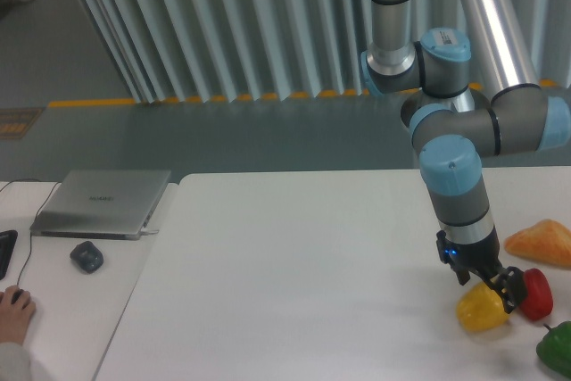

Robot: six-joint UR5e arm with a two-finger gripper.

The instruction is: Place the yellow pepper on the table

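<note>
Sitting on the large plain white desk [294,265], the glossy bright yellow bell pepper [482,308] is touching the black two-finger gripper [492,287]; its fingers are no longer clenched. We are judging it may roll into the neighbouring red pepper [536,294].

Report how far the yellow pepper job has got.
Done, it seems: the yellow pepper appears to sit on the white table, just left of the red pepper. In hand: the pincer is right at the yellow pepper's upper right; whether it grips or has let go cannot be told from this view. Left: the release, if it has not come already, and the arm lifting away.
</note>
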